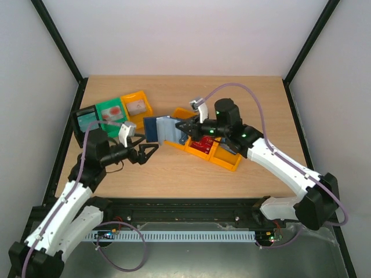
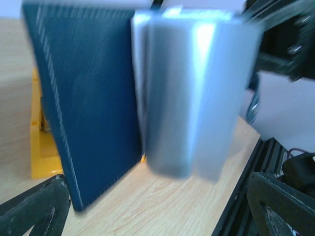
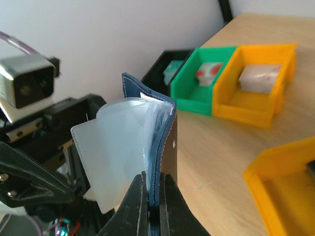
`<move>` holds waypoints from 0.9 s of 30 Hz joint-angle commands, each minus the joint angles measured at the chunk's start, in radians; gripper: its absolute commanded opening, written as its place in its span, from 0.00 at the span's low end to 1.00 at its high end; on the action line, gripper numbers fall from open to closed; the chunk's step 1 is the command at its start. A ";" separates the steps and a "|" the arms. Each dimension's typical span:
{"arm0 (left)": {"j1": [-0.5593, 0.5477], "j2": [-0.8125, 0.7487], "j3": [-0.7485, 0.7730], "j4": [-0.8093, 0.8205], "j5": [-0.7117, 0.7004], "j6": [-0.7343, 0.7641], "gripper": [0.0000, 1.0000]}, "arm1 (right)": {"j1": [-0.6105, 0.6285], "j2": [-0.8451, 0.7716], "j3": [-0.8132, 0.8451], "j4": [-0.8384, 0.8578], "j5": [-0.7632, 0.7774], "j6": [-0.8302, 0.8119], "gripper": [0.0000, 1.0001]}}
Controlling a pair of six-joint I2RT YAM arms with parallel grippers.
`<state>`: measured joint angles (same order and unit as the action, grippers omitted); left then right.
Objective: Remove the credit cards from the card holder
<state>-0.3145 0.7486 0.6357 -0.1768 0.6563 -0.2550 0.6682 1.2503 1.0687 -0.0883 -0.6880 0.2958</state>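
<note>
Two arms, one open wallet

Two arms meet near the middle of the table (image 1: 174, 174). The right gripper (image 1: 182, 127) is pinched tight on the card holder (image 1: 159, 128). It holds it upright, open like a book, with the pale pockets fanned out. The left gripper (image 1: 152, 149) has its fingers spread wide, just beside the holder but not touching it. An orange tray (image 1: 229, 161) sits right by the holder, with a red card (image 1: 201, 146) lying inside.

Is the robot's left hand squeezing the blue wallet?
No, the left hand is wide open in front of the card holder, and the right hand pinches its edge instead.
</note>
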 commanded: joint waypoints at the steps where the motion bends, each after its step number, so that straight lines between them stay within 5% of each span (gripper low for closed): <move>1: 0.027 -0.118 -0.152 0.339 0.050 -0.170 0.99 | 0.066 0.081 0.036 0.015 -0.089 -0.041 0.02; 6: 0.073 -0.231 -0.359 0.616 0.067 -0.331 0.99 | 0.101 0.113 0.064 0.008 -0.159 -0.077 0.02; 21: 0.083 -0.343 -0.542 0.806 0.115 -0.359 0.99 | 0.148 0.202 0.086 0.055 -0.408 -0.102 0.02; 25: 0.065 -0.353 -0.549 0.849 0.197 -0.360 0.69 | 0.153 0.213 0.075 0.090 -0.396 -0.079 0.02; 27: 0.059 -0.359 -0.544 0.864 0.226 -0.366 0.28 | 0.154 0.213 0.069 0.111 -0.387 -0.063 0.02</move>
<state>-0.2398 0.4103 0.0883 0.5575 0.7807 -0.6209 0.8108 1.4521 1.1267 -0.0475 -1.0458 0.2104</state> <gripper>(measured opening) 0.651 0.018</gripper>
